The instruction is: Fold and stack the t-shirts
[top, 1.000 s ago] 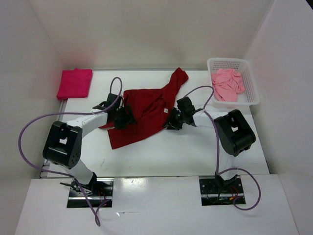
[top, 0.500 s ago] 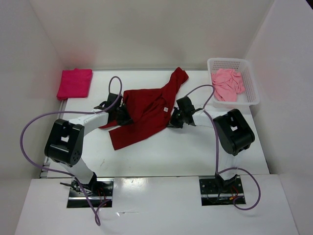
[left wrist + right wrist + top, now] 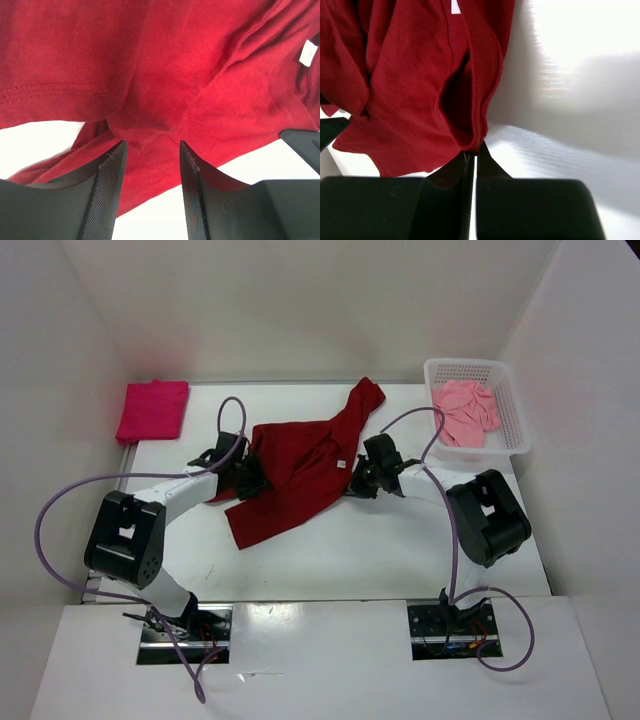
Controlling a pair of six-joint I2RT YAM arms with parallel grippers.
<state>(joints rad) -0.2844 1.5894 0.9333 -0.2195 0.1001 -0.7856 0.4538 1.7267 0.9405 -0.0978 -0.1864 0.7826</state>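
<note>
1. Top external view: the dark red t-shirt (image 3: pixel 300 475) lies rumpled mid-tabletop (image 3: pixel 400 550), between both arms.
2. Left wrist view: the left pincer (image 3: pixel 150 145) stands spread at the shirt's left edge, with cloth just beyond its tips.
3. Right wrist view: the right pincer (image 3: pixel 472 150) is pressed together, pinching the shirt's hem at its right edge.

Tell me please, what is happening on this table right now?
Two robot arms are working on the dark red t-shirt, which lies rumpled in the middle of the table. The right gripper is shut on its edge; the left gripper is open at the cloth on the other side. A magenta t-shirt lies folded at the far left, and a salmon t-shirt sits crumpled in the white basket.
</note>
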